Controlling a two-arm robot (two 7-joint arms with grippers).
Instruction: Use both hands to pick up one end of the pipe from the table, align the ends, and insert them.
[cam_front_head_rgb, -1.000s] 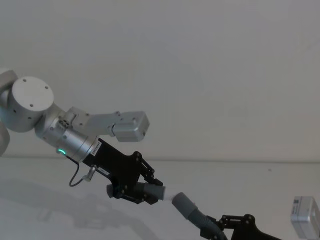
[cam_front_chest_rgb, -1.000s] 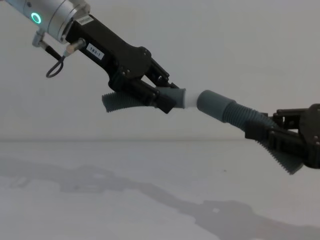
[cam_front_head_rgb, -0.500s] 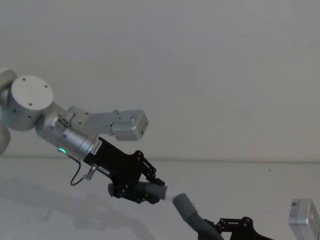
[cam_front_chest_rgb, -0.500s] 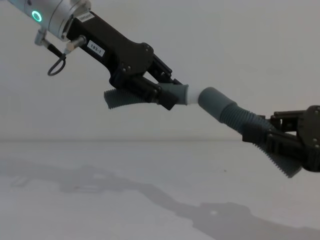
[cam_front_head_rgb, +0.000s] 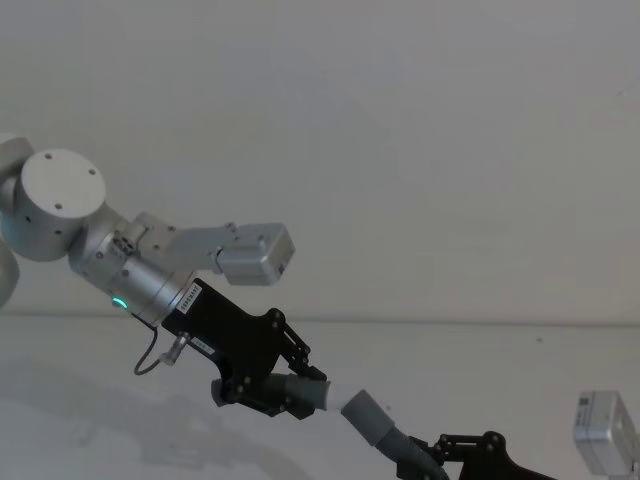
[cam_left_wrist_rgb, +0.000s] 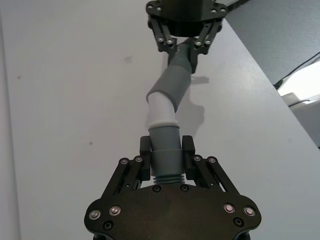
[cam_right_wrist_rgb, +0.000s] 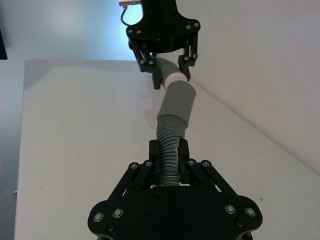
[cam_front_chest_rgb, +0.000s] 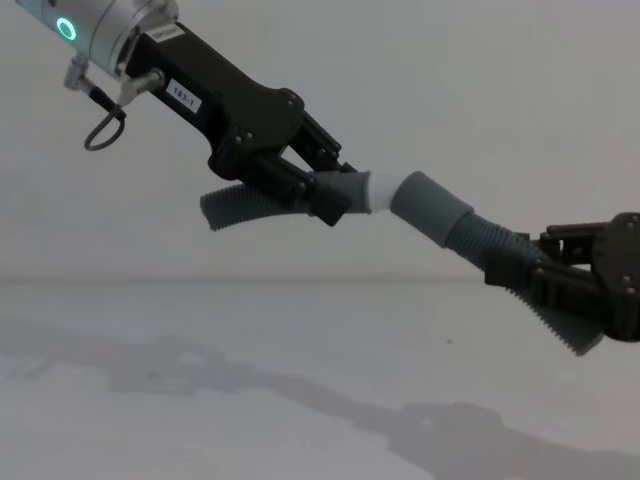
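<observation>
Both pipe pieces hang in the air above the white table (cam_front_chest_rgb: 300, 390). My left gripper (cam_front_chest_rgb: 335, 195), reaching in from the upper left, is shut on the ribbed grey piece (cam_front_chest_rgb: 240, 205) with the white spigot tip (cam_front_chest_rgb: 380, 190). My right gripper (cam_front_chest_rgb: 512, 268), low on the right, is shut on the ribbed piece (cam_front_chest_rgb: 480, 238) with the wide grey socket cuff (cam_front_chest_rgb: 430, 208). The white tip touches the mouth of the cuff at a slight angle. In the left wrist view the tip (cam_left_wrist_rgb: 161, 110) meets the cuff (cam_left_wrist_rgb: 170, 85); most of the white still shows.
A pale wall (cam_front_chest_rgb: 480, 90) rises behind the table. A thin cable loop (cam_front_chest_rgb: 100, 130) hangs under the left wrist. Silver camera boxes sit on the left arm (cam_front_head_rgb: 255, 250) and the right arm (cam_front_head_rgb: 600, 432). The table's edge (cam_left_wrist_rgb: 260, 65) runs beside the pipes.
More of the white tip shows outside the socket cuff than before, but the two ends touch. My left gripper has shifted slightly at the same height and the right one has held still.
</observation>
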